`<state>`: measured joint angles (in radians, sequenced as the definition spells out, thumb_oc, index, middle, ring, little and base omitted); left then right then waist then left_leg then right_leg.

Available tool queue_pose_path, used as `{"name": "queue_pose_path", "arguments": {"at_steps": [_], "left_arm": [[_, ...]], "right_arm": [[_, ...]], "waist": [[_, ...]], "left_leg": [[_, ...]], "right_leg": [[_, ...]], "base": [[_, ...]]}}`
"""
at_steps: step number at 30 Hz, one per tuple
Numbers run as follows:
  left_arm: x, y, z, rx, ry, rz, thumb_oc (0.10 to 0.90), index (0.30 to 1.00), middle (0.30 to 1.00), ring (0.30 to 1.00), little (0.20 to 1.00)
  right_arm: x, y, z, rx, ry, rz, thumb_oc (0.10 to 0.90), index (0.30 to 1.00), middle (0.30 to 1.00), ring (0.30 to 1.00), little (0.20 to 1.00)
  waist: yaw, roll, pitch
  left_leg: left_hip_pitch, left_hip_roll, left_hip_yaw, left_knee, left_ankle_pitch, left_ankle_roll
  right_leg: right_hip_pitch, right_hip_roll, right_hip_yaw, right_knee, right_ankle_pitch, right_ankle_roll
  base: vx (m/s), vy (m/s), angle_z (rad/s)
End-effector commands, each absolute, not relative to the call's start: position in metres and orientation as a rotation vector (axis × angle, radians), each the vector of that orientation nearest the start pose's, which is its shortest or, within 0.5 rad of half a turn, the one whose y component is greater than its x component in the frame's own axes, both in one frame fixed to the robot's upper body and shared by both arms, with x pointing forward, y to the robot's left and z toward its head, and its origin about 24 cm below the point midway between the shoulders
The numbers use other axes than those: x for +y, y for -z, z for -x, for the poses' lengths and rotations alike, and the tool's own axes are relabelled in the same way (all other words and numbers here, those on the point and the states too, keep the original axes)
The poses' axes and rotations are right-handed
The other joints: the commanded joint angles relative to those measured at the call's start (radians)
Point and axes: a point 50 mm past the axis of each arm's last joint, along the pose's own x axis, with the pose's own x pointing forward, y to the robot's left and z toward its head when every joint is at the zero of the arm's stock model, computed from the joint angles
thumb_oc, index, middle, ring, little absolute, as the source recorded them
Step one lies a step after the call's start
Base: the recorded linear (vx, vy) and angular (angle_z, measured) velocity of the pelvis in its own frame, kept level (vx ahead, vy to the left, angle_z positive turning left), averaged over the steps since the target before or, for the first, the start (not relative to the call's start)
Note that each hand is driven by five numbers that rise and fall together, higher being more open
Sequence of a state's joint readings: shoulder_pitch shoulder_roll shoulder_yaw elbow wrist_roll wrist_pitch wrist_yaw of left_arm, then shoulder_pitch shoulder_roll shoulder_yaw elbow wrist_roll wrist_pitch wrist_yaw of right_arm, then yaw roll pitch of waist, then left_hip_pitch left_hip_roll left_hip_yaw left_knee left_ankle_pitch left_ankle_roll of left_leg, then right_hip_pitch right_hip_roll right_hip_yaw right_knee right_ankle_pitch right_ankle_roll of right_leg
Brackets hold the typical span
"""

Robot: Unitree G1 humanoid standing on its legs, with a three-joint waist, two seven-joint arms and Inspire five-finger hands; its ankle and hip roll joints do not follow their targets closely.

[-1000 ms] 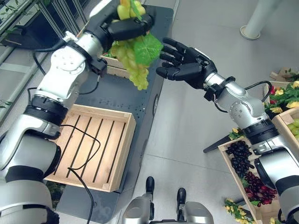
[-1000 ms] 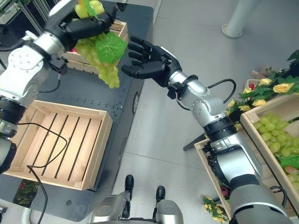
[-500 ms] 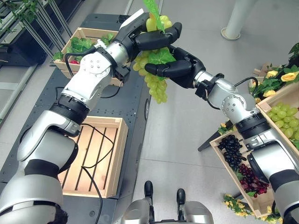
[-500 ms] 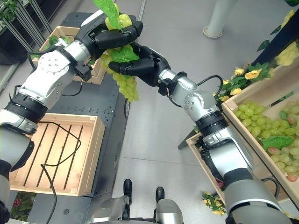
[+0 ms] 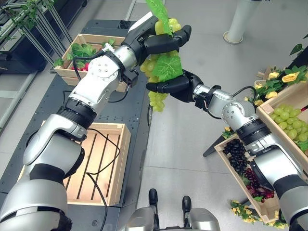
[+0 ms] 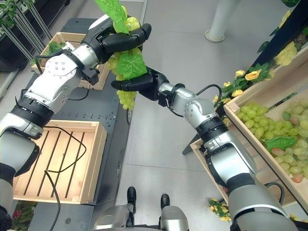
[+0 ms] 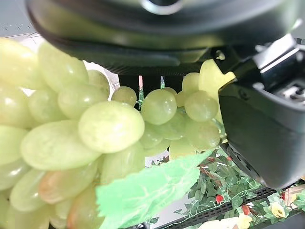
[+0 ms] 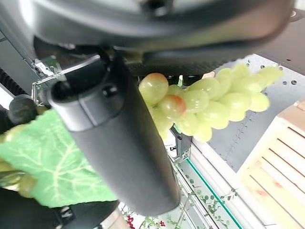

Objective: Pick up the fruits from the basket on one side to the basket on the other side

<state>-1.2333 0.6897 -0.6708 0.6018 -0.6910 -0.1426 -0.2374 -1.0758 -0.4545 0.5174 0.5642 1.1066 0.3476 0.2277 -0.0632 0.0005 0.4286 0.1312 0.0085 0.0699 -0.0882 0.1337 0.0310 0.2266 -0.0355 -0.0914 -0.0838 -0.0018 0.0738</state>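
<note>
left hand (image 5: pixel 161 41) clamped on top of green grape bunch (image 5: pixel 156 94), held high between crates | bunch hangs downward | right hand (image 5: pixel 175 85) open around its middle, just below left hand

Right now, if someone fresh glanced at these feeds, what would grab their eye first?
The bunch of green grapes held high over the dark platform's edge, with the left hand curled round its top and the right hand closing on its middle beneath a big green leaf. Next, the empty slatted wooden crate low on the platform to the robot's left, and the crates of green grapes and dark grapes on its right.
</note>
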Motion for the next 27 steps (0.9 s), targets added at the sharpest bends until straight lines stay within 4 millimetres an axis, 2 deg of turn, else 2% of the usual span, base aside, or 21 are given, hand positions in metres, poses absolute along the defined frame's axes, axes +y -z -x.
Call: {"name": "queue_pose_path", "arguments": {"at_steps": [1,11,12,13,18,27], "left_arm": [[0.119,-0.283,-0.394,-0.514,0.523,-0.112,0.4,0.3,0.3,0.3,0.3],[0.113,-0.268,-0.396,-0.477,0.539,-0.029,0.4,0.3,0.3,0.3,0.3],[0.112,-0.267,-0.396,-0.475,0.538,-0.023,0.4,0.3,0.3,0.3,0.3],[0.112,-0.265,-0.397,-0.469,0.537,-0.016,0.4,0.3,0.3,0.3,0.3],[0.112,-0.258,-0.399,-0.45,0.527,-0.007,0.4,0.3,0.3,0.3,0.3],[0.124,-0.255,-0.402,-0.428,0.468,0.005,0.4,0.3,0.3,0.3,0.3]], "right_arm": [[-0.06,-0.17,-0.382,0.142,-0.79,-0.407,0.8,0.9,0.9,0.9,0.9],[-0.044,-0.189,-0.38,-0.001,-0.767,-0.579,0.8,0.9,0.9,0.9,0.9],[-0.043,-0.191,-0.381,-0.011,-0.758,-0.588,0.565,0.547,0.547,0.547,0.547],[-0.043,-0.194,-0.381,-0.033,-0.752,-0.612,0.4,0.3,0.3,0.3,0.3],[-0.042,-0.2,-0.381,-0.089,-0.727,-0.672,0.4,0.3,0.3,0.3,0.3],[-0.055,-0.197,-0.386,-0.111,-0.651,-0.691,0.4,0.3,0.3,0.3,0.3]], "waist": [[0.036,0.017,-0.397],[0.041,0.021,-0.4],[0.041,0.021,-0.4],[0.041,0.022,-0.401],[0.043,0.021,-0.408],[0.037,0.022,-0.406]], "left_leg": [[0.004,-0.056,-0.005,0.001,-0.193,-0.026],[0.006,-0.056,-0.014,0.001,-0.193,-0.025],[0.006,-0.056,-0.014,0.001,-0.193,-0.025],[0.007,-0.055,-0.014,0.001,-0.194,-0.025],[0.009,-0.053,-0.013,0.001,-0.194,-0.025],[0.009,-0.049,-0.008,0.001,-0.195,-0.026]], "right_leg": [[-0.108,0.024,-0.009,-0.003,-0.016,-0.028],[-0.103,0.024,-0.012,-0.003,-0.019,-0.029],[-0.103,0.024,-0.013,-0.003,-0.018,-0.029],[-0.102,0.024,-0.013,-0.003,-0.018,-0.029],[-0.1,0.024,-0.013,-0.003,-0.018,-0.028],[-0.102,0.026,-0.011,-0.003,-0.018,-0.029]], "base": [[0.0,0.0,0.0],[0.0,0.0,0.0],[0.0,0.0,0.0],[0.0,0.0,0.0],[0.0,0.0,0.0],[0.0,0.0,0.0]]}}
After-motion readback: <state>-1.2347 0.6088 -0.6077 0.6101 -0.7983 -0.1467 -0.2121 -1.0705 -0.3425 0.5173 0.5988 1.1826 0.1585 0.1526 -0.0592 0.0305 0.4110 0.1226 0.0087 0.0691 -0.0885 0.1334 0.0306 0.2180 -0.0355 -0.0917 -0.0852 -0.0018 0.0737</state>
